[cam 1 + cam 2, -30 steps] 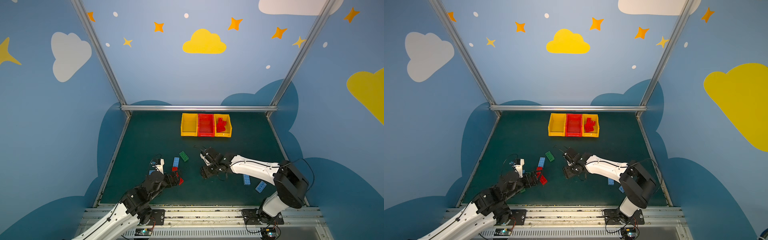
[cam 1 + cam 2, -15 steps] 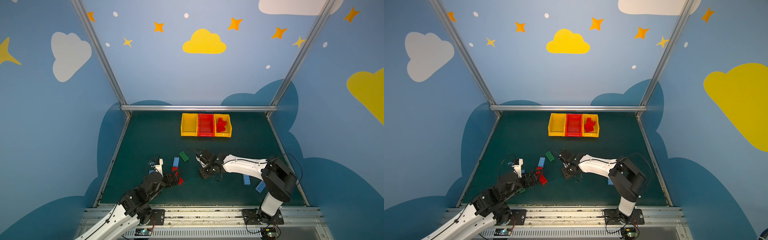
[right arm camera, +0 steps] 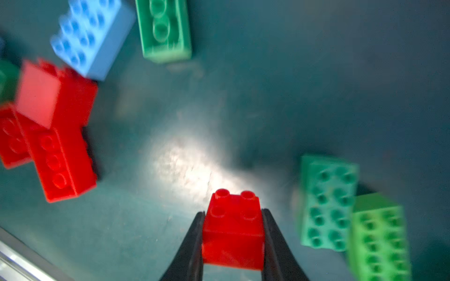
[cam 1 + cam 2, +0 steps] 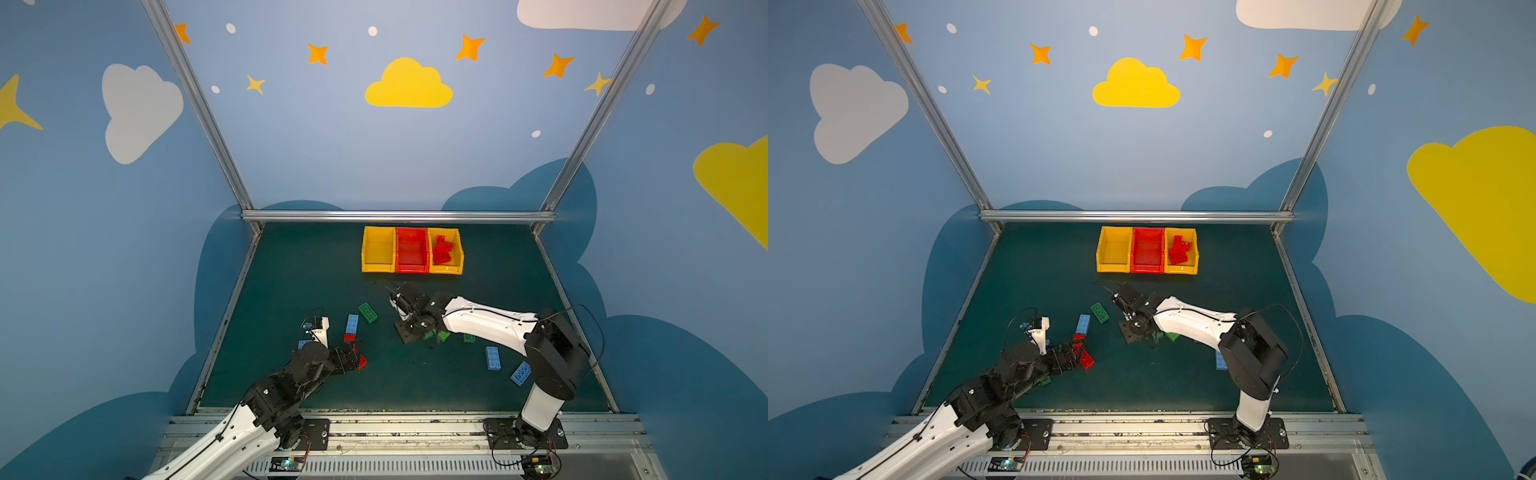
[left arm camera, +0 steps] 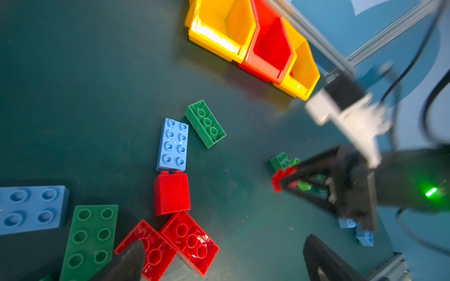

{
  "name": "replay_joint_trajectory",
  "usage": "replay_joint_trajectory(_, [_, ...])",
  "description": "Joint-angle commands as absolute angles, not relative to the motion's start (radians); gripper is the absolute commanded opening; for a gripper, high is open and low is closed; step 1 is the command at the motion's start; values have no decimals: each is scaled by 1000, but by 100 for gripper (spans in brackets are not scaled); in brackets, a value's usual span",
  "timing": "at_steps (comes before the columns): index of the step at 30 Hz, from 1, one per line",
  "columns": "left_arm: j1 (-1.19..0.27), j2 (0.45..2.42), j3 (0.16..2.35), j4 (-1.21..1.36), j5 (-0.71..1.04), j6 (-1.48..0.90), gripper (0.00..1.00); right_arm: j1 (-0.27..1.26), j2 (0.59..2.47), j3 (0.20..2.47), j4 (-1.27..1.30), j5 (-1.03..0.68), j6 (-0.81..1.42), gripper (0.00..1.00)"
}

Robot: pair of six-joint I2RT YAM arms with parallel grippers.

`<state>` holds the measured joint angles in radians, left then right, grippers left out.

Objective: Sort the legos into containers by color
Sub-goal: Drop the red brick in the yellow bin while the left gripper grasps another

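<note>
A small red studded plastic brick [image 3: 232, 233], likely light, stiff and slick, is being pinched across its flat sides by the right gripper [image 3: 233, 212]; the left gripper [image 5: 222, 255] is being held wide open, empty.

far centre, side by side from left: yellow bin [image 4: 377, 254], red bin [image 4: 411, 250], second yellow bin [image 4: 445, 269] holding red bricks [image 4: 441, 250]. nearer, i see a loose green brick [image 4: 368, 312], blue brick [image 4: 352, 323] and red pair [image 5: 190, 240]. small red brick [image 3: 233, 231] sits clamped in my right gripper [image 3: 233, 212].
</note>
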<state>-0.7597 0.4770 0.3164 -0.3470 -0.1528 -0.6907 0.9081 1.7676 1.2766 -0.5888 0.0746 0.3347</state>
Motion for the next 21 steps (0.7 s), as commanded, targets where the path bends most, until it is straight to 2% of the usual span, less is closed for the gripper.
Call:
replay_joint_trajectory(1, [-752, 565, 362, -269, -177, -633, 100, 793, 1744, 1382, -636, 117, 267, 22])
replay_joint_trajectory(6, [-717, 784, 457, -150, -139, -574, 100, 614, 1836, 1569, -638, 129, 223, 23])
replay_joint_trajectory(12, [-699, 1000, 583, -116, -172, -547, 100, 433, 2057, 1836, -676, 76, 227, 24])
replay_joint_trajectory(18, [-674, 1074, 623, -125, -176, -528, 100, 355, 2303, 2116, -745, 62, 216, 25])
replay_joint_trajectory(20, [-662, 1070, 616, -128, -179, -533, 100, 339, 2353, 2174, -760, 60, 222, 30])
replay_joint_trajectory(21, [-657, 1064, 611, -131, -179, -536, 100, 334, 2373, 2197, -765, 57, 224, 35])
